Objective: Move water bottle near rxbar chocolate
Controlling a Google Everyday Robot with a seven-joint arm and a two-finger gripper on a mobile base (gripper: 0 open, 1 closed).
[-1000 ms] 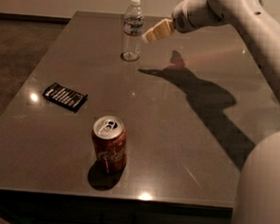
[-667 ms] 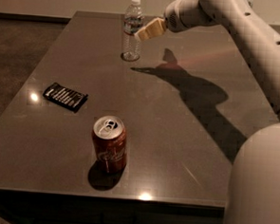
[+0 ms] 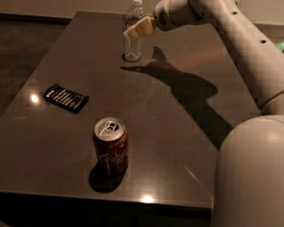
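The water bottle (image 3: 132, 46), clear with a white cap, stands upright at the far middle of the dark table (image 3: 48, 148). My gripper (image 3: 137, 28) reaches in from the right and sits at the bottle's upper part, overlapping it in the camera view. The rxbar chocolate (image 3: 65, 98), a flat black wrapper with white lettering, lies at the left of the table, well in front of the bottle.
A red soda can (image 3: 111, 146) stands upright near the table's front edge, to the right of and in front of the bar. My white arm (image 3: 242, 49) spans the right side, and its shadow lies across the middle of the table.
My gripper has moved left, from a gap beside the bottle to overlapping its upper part. The bottle, bar and can have not moved.
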